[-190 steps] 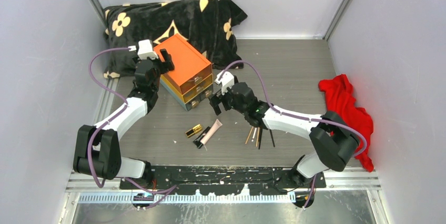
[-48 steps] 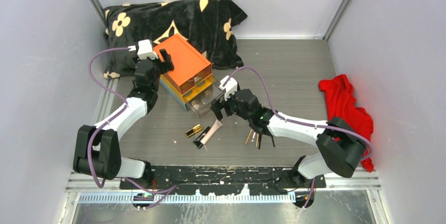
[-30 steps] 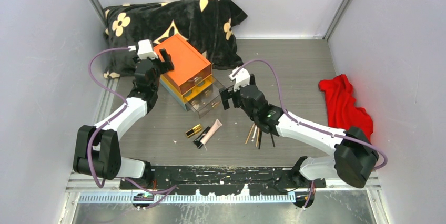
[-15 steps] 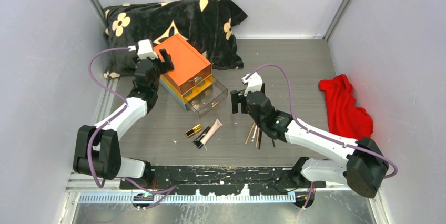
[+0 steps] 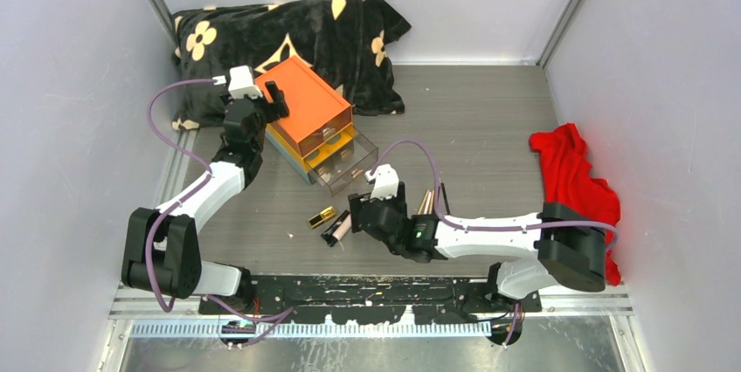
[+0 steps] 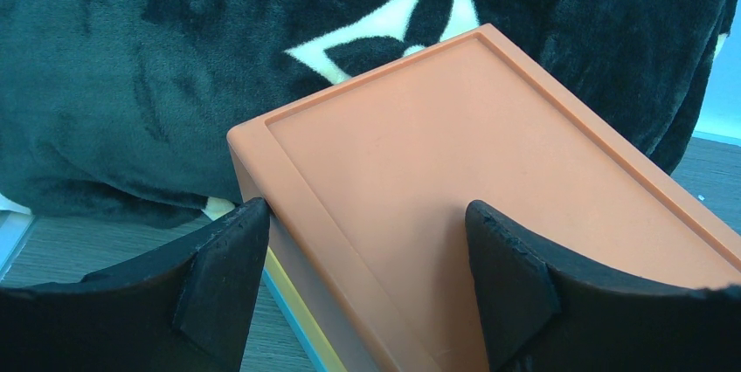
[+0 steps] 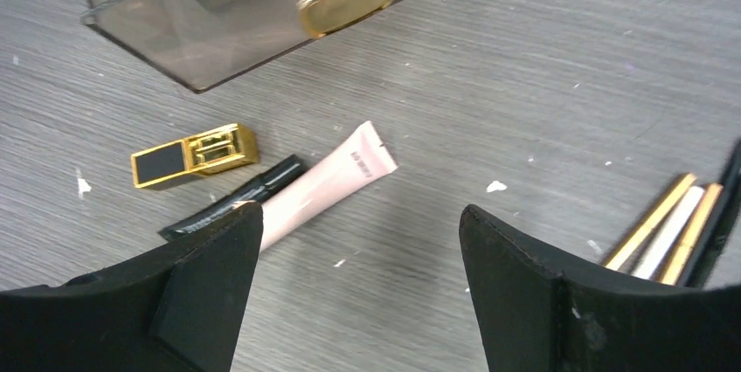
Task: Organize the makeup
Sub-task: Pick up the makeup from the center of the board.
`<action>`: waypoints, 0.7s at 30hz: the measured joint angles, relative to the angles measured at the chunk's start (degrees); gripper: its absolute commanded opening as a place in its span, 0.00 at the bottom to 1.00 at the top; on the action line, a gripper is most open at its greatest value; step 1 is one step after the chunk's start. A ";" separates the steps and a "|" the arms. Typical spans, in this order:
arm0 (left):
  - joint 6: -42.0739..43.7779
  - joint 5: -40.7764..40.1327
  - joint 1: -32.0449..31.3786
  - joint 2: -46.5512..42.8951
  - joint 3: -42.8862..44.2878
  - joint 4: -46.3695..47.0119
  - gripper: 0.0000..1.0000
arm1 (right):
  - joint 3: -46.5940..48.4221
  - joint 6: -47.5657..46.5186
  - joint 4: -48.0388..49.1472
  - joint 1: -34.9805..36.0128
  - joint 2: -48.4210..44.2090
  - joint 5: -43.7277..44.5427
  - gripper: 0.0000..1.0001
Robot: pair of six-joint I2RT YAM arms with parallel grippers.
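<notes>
**Right tool poised over the pink tube, drawer standing open**

Top view: the drawer box (image 5: pixel 308 132) stands at the far left of the worktop (image 5: pixel 489 127), with its clear drawer (image 5: pixel 348 168) pulled out. The left tool (image 5: pixel 273 98) sits at the box's orange top (image 5: pixel 306 103). The right tool (image 5: pixel 356 217) hangs low over the pink tube (image 5: pixel 342 227). That tube lies against the black tube (image 5: pixel 330 236), with the gold-black lipstick (image 5: pixel 322 217) just beside and the brushes (image 5: pixel 428 202) near, to the right.

Left wrist view: the left tool (image 6: pixel 363 245) is spread. One finger is beside the box's edge and the other over the orange top (image 6: pixel 454 171). Whether it presses down I cannot tell.

Right wrist view: the right tool (image 7: pixel 358 254) is spread and empty, above the pink tube (image 7: pixel 328 184). All four kinds of makeup lie out on the worktop. The step in hand looks like picking up the tube. Next, the tool should go down, pinch the tube across its width without catching the touching black tube (image 7: pixel 236 199), and carry it to the clear drawer (image 7: pixel 262 14).
</notes>
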 measured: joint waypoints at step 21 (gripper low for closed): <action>0.00 0.09 0.04 -0.11 -0.04 -0.02 0.79 | 12.92 40.39 -17.88 5.77 17.86 12.50 0.82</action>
